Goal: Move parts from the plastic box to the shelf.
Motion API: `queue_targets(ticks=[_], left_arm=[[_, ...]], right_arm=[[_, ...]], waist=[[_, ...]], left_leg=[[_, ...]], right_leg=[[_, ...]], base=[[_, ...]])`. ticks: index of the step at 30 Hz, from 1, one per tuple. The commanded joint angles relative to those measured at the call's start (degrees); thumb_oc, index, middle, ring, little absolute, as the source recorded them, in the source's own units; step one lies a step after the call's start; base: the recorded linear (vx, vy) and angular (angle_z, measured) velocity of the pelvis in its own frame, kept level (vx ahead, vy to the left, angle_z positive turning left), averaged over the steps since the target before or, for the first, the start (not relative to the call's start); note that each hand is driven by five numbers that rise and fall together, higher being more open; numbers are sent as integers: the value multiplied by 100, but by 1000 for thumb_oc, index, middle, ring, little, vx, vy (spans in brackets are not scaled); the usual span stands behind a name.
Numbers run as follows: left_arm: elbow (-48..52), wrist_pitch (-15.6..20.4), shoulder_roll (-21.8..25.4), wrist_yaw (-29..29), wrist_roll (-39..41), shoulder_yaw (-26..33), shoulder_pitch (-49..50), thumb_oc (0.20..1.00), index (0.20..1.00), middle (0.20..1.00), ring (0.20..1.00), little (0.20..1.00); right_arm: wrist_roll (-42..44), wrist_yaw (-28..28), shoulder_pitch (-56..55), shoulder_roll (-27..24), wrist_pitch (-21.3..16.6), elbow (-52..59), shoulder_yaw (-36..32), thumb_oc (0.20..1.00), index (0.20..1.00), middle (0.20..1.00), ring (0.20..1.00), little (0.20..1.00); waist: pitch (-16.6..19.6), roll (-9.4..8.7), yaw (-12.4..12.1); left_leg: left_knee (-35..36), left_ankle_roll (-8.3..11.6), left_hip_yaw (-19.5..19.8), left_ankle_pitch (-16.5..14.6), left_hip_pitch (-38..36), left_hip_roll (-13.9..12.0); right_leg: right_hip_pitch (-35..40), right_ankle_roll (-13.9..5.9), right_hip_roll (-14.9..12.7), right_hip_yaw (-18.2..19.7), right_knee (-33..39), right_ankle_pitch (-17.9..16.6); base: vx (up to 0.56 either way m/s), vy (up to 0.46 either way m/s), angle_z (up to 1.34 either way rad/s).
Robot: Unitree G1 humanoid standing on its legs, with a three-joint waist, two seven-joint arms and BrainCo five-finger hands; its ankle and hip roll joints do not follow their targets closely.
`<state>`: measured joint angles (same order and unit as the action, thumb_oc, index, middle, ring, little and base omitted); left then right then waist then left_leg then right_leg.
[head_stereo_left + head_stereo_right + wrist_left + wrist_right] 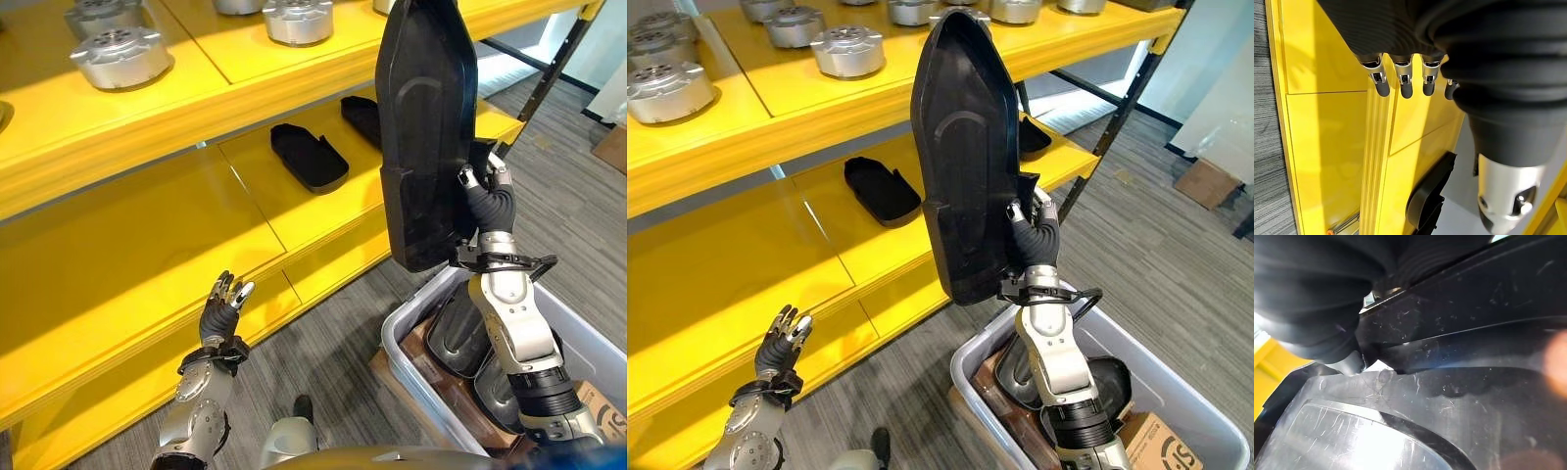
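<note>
A long black part (426,127) is held upright above the plastic box (600,354), in front of the yellow shelf (147,235). It is gripped at its right side edge by the right hand (487,196), whose fingers are curled round that edge. Three similar black parts (309,157) are already laid on the lower board of the shelf, so part of the work is judged as done. More dark parts (460,338) are seen in the box, so several moves are left. The left hand (225,304) is raised near the shelf edge, with fingers relaxed and nothing held.
</note>
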<state>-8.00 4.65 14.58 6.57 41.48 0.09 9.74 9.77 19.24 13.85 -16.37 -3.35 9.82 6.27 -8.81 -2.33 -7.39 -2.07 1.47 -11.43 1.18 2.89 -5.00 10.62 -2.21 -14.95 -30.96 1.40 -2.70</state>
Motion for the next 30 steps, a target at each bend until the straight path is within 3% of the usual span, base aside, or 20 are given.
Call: queue_targets(ticks=[1, 4, 9, 13, 14, 15, 16, 17, 18, 19, 20, 21, 23, 26, 30], left_arm=[[284, 315, 44, -15, -106, 48, -165, 1000, 1000, 1000, 1000, 1000], [334, 369, 53, 70, -106, 122, -165, 1000, 1000, 1000, 1000, 1000], [353, 402, 53, 155, -101, 212, -118, 1000, 1000, 1000, 1000, 1000], [361, 441, 122, 215, -201, 288, -174, 1000, 1000, 1000, 1000, 1000], [393, 476, 161, 263, -229, 273, -227, 1000, 1000, 1000, 1000, 1000], [375, 485, 193, 268, -256, 265, -257, 1000, 1000, 1000, 1000, 1000], [298, 508, 249, 281, -295, 201, -332, 1000, 1000, 1000, 1000, 1000], [295, 510, 247, 280, -294, 200, -336, 1000, 1000, 1000, 1000, 1000], [264, 521, 267, 278, -283, 136, -399, 1000, 1000, 1000, 1000, 1000], [238, 528, 246, 250, -283, 81, -420, 1000, 1000, 1000, 1000, 1000], [163, 544, 213, 209, -263, -2, -511, 1000, 1000, 1000, 1000, 1000], [155, 559, 192, 233, -282, -73, -615, 1000, 1000, 1000, 1000, 1000], [247, 546, 111, 180, -376, -69, -510, 1000, 1000, 1000, 1000, 1000], [236, 520, -27, 111, -288, -79, -423, 1000, 1000, 1000, 1000, 1000], [285, 356, -120, -75, -348, -130, -147, 1000, 1000, 1000, 1000, 1000]], right_arm=[[-208, 39, 630, -176, -300, -38, -123, 200, 200, 200, 200, 200], [-268, 22, 791, -109, -279, -60, -11, 200, 200, 200, 200, 200], [-306, 13, 928, -17, -242, -146, 118, 200, 200, 200, 200, 200], [-324, -14, 974, 7, -232, -129, 183, 200, 200, 200, 200, 200], [-342, -3, 994, 34, -223, -121, 210, 200, 200, 200, 200, 200], [-336, -24, 978, 37, -226, -123, 209, 200, 200, 200, 200, 200], [-285, -70, 927, 21, -251, -136, 217, 200, 200, 200, 200, 200], [-284, -71, 929, 17, -252, -136, 217, 200, 200, 200, 200, 200], [-207, -115, 874, -28, -288, -146, 215, 200, 200, 200, 200, 200], [-156, -126, 817, -55, -335, -132, 184, 200, 200, 200, 200, 200], [-91, -78, 746, -124, -402, -127, 143, 200, 200, 200, 200, 200], [-47, -77, 615, -231, -437, -46, 68, 200, 200, 200, 200, 200], [37, -151, 445, -241, -437, 6, -17, 200, 200, 200, 200, 200], [90, -124, 317, -298, -453, -10, -215, 200, 200, 200, 200, 200], [108, -132, 12, -271, -477, 37, -444, 200, 200, 200, 200, 200]], waist=[[274, 122, -93], [300, 2, -232], [346, -71, -336], [300, -88, -413], [264, -35, -399], [249, 3, -358], [232, 100, -200], [247, 112, -212], [241, 162, -74], [237, 172, 49], [182, 141, 332], [115, 71, 483], [151, 19, 459], [327, 30, 490], [449, 47, 538]], left_leg=[[637, 217, 97, 620, -172, -349], [635, 21, 265, 423, -140, -15], [700, -156, 343, 256, -250, 237], [696, -451, 491, 28, -413, 594], [698, -565, 576, 3, -469, 693], [707, -596, 626, -2, -502, 685], [707, -604, 781, 17, -531, 620], [707, -592, 770, 28, -509, 598], [707, -540, 975, 42, -537, 568], [707, -512, 1133, 75, -524, 589], [707, -470, 1495, 103, -526, 707], [707, -430, 1859, 130, -490, 839], [707, -419, 1915, 135, -499, 902], [707, -311, 1919, 229, -430, 860], [707, -232, 2088, 222, -571, 799]], right_leg=[[-245, -492, -212, 25, -409, -106], [-196, -656, -498, -55, -481, -334], [-252, -765, -744, 4, -680, -583], [-483, -806, -1143, 380, -1404, -1049], [-712, -767, -1191, 701, -1890, -1141], [-821, -693, -1069, 854, -2050, -1035], [-1181, -459, -307, 1529, -2159, -484], [-1207, -435, -283, 1532, -2152, -494], [-1432, -258, 499, 2145, -1853, 185], [-1558, -180, 974, 2625, -1566, 311], [-1766, -81, 1626, 3724, -1063, 205], [-1741, -86, 1771, 4167, -539, -97], [-1512, -104, 1554, 3794, -389, -192], [-1219, -103, 1489, 3568, 67, -342], [-869, 23, 1484, 3218, 177, -209]], base=[[77, 169, 4], [96, 191, 18], [67, 136, 15], [88, 232, 17], [53, 217, 32], [55, 177, 32], [23, 59, 39], [71, 5, 60], [75, -36, 88], [133, -45, 60], [68, -93, 94], [46, -101, 121], [19, -155, 189], [12, -112, 74], [62, -78, 43]])
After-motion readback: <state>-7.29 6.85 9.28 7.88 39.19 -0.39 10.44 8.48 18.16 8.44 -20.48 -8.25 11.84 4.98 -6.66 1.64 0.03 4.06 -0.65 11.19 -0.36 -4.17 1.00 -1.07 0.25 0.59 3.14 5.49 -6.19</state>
